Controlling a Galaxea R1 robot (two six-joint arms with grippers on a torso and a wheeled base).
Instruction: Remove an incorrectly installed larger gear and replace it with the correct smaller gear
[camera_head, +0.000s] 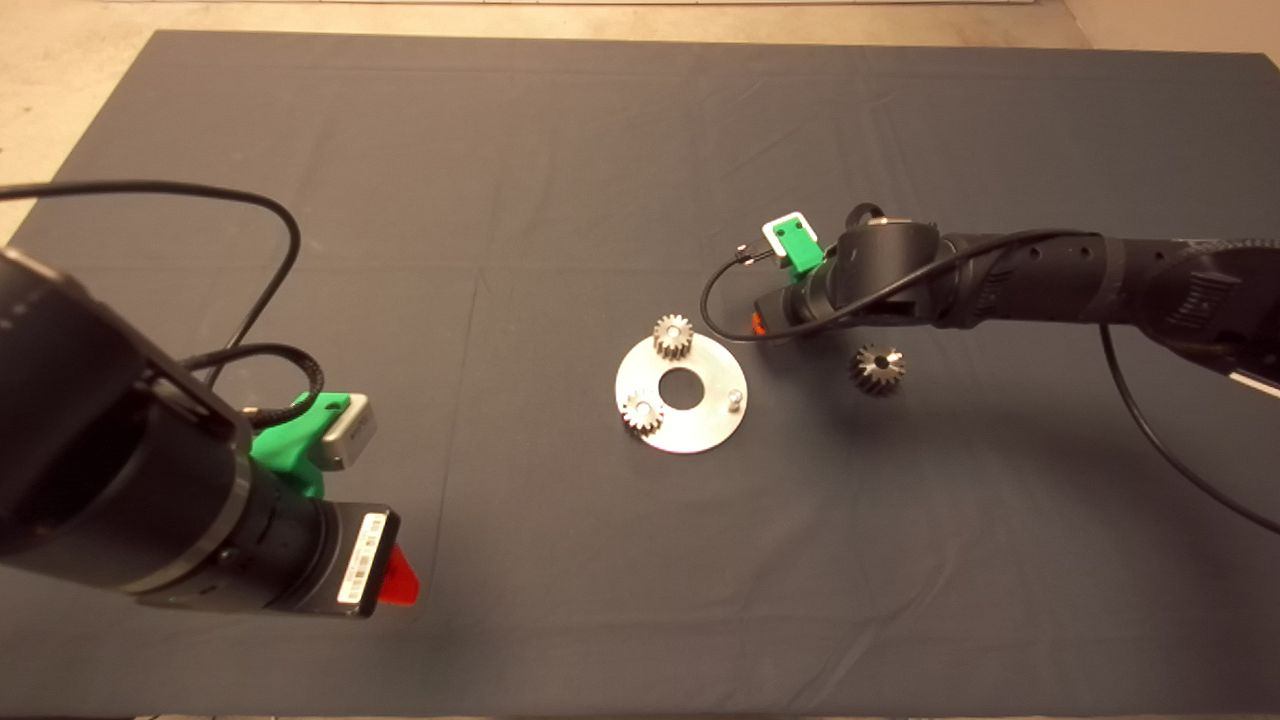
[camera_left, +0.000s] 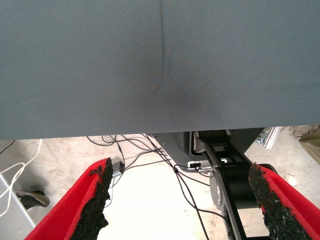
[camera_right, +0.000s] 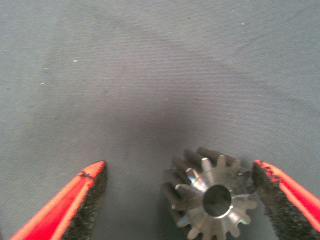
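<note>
A round silver plate (camera_head: 705, 420) lies mid-mat with two small pinions meshed on its pegs and one bare peg (camera_head: 735, 399). The larger gear (camera_head: 877, 369), dark and chunky, lies loose on the mat right of the plate. My right gripper (camera_head: 760, 322) hovers low just beyond the plate's right side. In the right wrist view this gripper (camera_right: 180, 165) is open around the larger gear (camera_right: 212, 200), which lies flat on the mat close against one pad (camera_right: 265, 190). The arm leaves that gear in sight in the head view. My left gripper (camera_head: 400, 580) waits open at the lower left.
Two small pinions (camera_head: 674, 336) (camera_head: 642, 412) sit on the plate around its central hole. The left wrist view looks past the mat's edge (camera_left: 160, 132) to cables on the floor and the robot's base (camera_left: 230, 175). A cable loops off the right wrist.
</note>
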